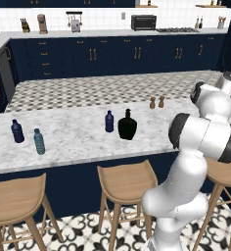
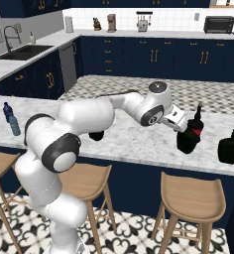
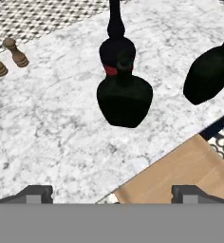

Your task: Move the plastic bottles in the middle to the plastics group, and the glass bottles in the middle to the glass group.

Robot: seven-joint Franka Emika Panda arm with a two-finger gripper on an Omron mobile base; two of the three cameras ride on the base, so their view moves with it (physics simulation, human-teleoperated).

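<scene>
The middle black bottle (image 1: 127,125) stands about halfway along the counter (image 1: 73,142), between its near and far edges, and the navy bottle (image 1: 109,121) is just beside it on the left. Both seem not yet sorted. The black one looks like glass: probably heavy for its size, stiff, glossy and slippery, and it can break if it falls. I would take it at the short neck or high on the shoulder, because the belly may be too wide for the fingers. The navy one is likely light and can tip easily, so a hold at mid-body is better. Toward the right end of the counter is the glass group: a squat bottle (image 3: 125,99) directly in front of the red-labelled bottle (image 3: 115,42), close or touching, and another black bottle (image 3: 211,73) near the near edge. The gripper (image 3: 113,191) is wide open and holds nothing, above this near edge. The left base view shows the plastics pair (image 1: 17,131) near the left end and two mills (image 1: 157,102) at the far edge; the right base view instead shows the arm reaching to the glass group, and the arm covers most of the middle bottles.
</scene>
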